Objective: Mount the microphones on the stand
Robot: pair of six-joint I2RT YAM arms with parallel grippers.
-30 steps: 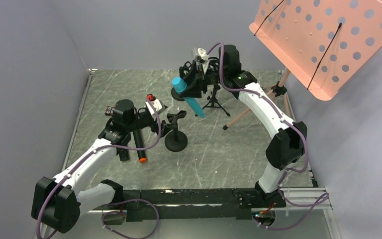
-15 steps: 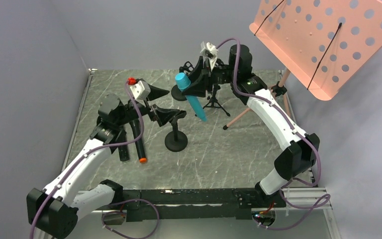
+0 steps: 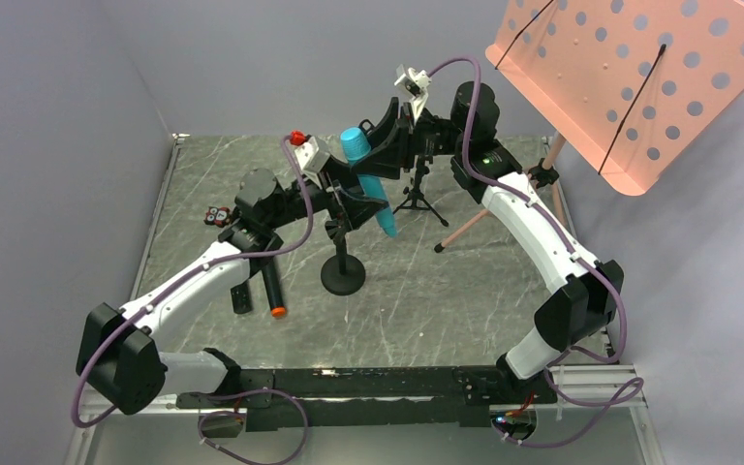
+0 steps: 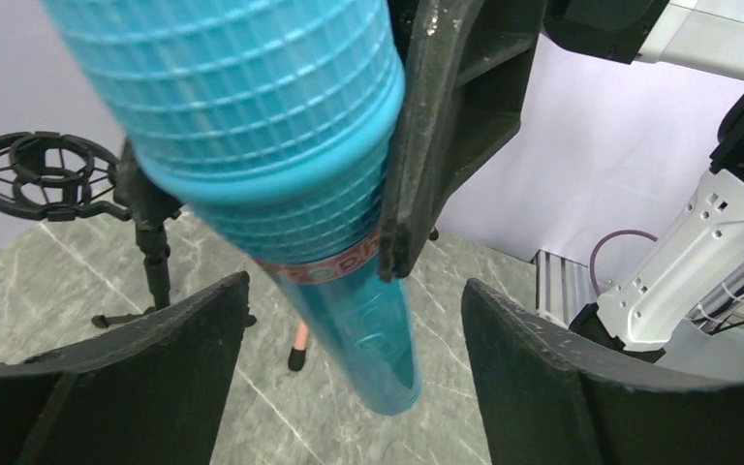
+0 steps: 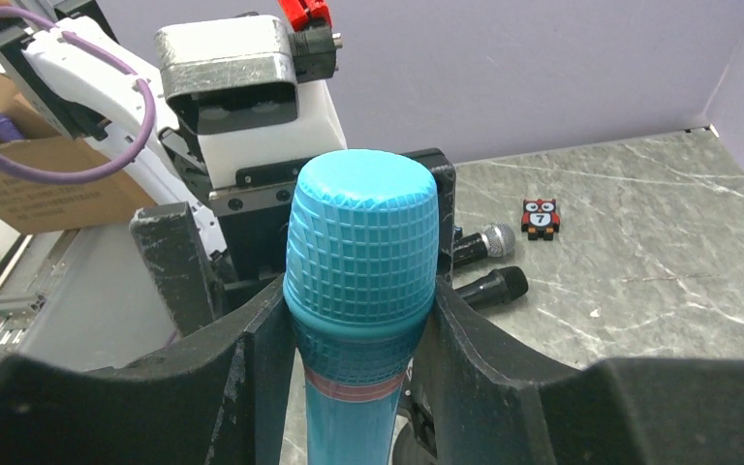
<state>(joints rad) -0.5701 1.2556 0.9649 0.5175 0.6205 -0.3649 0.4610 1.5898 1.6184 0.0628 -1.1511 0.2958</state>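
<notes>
My right gripper (image 5: 361, 325) is shut on the turquoise microphone (image 5: 361, 252) just below its head and holds it in the air, tail tilted down (image 3: 380, 208). My left gripper (image 4: 354, 378) is open, with its fingers on either side of the mic's lower body and a gap on each side. The black round-base stand (image 3: 342, 276) is on the table just below both grippers. A black microphone with an orange end cap (image 3: 272, 288) lies on the table left of the stand. Beside it lies a black one with a silver mesh head (image 5: 489, 239).
A small black tripod stand (image 3: 418, 199) is behind the held mic. A shock-mount stand (image 4: 44, 174) is at the back. A salmon perforated music stand (image 3: 630, 77) overhangs the right side, its legs (image 3: 465, 228) on the table. An owl tag (image 3: 218, 215) lies at the left.
My left arm has swung up and right from beside the round-base stand until its open jaws sit either side of the turquoise microphone. The right arm has shifted slightly, still holding the mic.
</notes>
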